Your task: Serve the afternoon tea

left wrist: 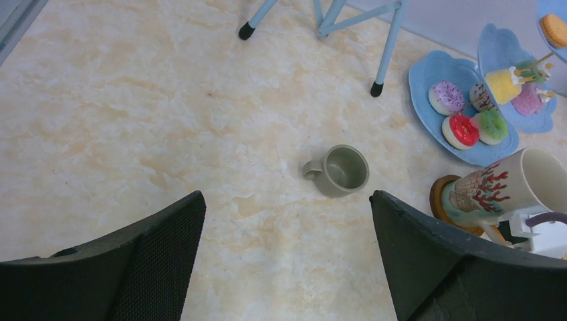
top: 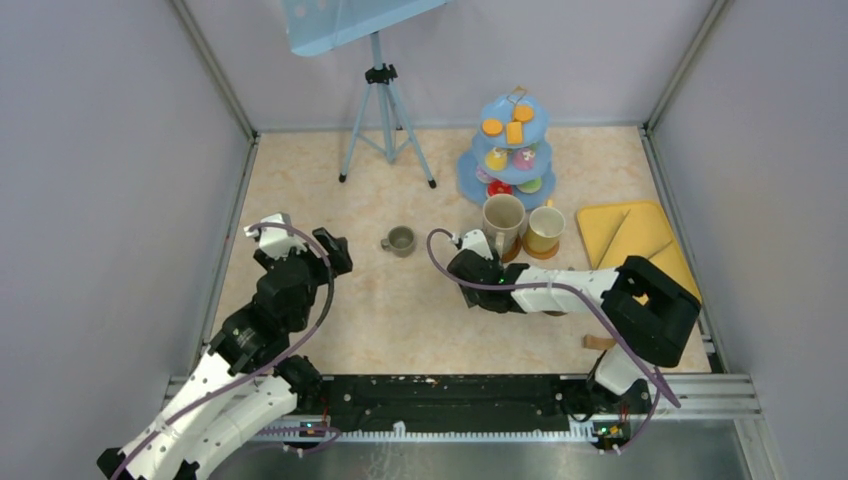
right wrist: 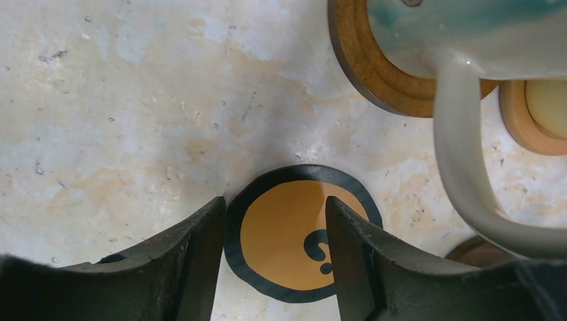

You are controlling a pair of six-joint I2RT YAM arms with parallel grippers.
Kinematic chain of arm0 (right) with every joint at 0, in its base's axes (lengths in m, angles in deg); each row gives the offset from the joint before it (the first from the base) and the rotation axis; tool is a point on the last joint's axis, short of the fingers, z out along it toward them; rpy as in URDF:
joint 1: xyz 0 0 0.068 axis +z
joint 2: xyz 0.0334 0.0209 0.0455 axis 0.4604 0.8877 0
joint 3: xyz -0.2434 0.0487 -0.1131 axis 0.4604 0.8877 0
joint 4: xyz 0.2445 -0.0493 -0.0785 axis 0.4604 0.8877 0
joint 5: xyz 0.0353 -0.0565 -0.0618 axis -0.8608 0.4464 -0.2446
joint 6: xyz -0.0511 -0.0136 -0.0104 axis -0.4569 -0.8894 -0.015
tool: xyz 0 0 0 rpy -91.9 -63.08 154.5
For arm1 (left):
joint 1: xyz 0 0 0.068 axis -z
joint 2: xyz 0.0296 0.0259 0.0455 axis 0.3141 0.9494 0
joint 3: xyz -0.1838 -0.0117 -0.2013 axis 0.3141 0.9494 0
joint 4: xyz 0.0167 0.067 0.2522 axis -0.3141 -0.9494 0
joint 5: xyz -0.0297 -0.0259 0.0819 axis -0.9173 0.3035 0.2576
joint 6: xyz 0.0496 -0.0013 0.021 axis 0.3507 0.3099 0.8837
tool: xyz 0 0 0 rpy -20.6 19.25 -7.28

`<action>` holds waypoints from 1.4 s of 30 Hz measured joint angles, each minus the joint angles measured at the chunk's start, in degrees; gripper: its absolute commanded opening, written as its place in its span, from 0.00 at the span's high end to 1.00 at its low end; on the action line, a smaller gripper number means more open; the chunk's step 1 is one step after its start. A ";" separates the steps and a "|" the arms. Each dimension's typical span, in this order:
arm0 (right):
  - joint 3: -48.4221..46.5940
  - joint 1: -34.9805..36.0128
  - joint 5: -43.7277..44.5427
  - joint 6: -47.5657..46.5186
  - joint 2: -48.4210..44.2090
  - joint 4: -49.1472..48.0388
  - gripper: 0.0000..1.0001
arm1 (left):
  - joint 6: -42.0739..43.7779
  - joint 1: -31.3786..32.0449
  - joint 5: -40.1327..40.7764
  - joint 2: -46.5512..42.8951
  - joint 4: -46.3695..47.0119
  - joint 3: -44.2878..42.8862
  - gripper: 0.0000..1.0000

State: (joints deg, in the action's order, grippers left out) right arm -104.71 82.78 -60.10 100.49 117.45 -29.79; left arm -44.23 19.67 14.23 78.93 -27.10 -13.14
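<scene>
- Between right end effector's (right wrist: 274, 200) spread, empty tips: orange disc (right wrist: 287, 231).
- Lower squarely; pinch rim, clear of mug handle (right wrist: 458, 147) to its right.
- Left end effector (left wrist: 287, 197) spread, empty.

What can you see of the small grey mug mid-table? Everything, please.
The small grey mug is a squat grey-green cup, glazed ceramic by its look, with one loop handle. It stands upright and empty, directly on the marbled table with nothing under it. In the overhead view its handle points left. Nothing touches it; it sits apart from the cream mug, ahead of the open left gripper.
</scene>
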 measured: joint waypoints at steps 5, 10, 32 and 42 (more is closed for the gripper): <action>0.94 0.00 1.29 0.44 -0.92 0.87 0.45 | 0.02 0.00 -1.25 2.54 1.03 0.17 0.01; 0.96 0.00 2.51 0.57 -1.36 2.73 0.46 | 0.02 0.00 -1.44 2.78 1.20 0.17 0.01; -12.50 -0.20 -0.50 1.79 -12.81 -0.98 0.21 | -1.60 -17.00 -18.69 21.62 4.17 -2.47 0.01; -35.23 -0.74 2.95 20.50 9.62 6.58 0.27 | -1.25 -17.75 -21.77 12.81 3.34 -2.54 0.01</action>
State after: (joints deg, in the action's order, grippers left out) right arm -139.95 82.04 -57.15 121.00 127.06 -23.21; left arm -45.47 1.92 -7.54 91.74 -23.76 -15.67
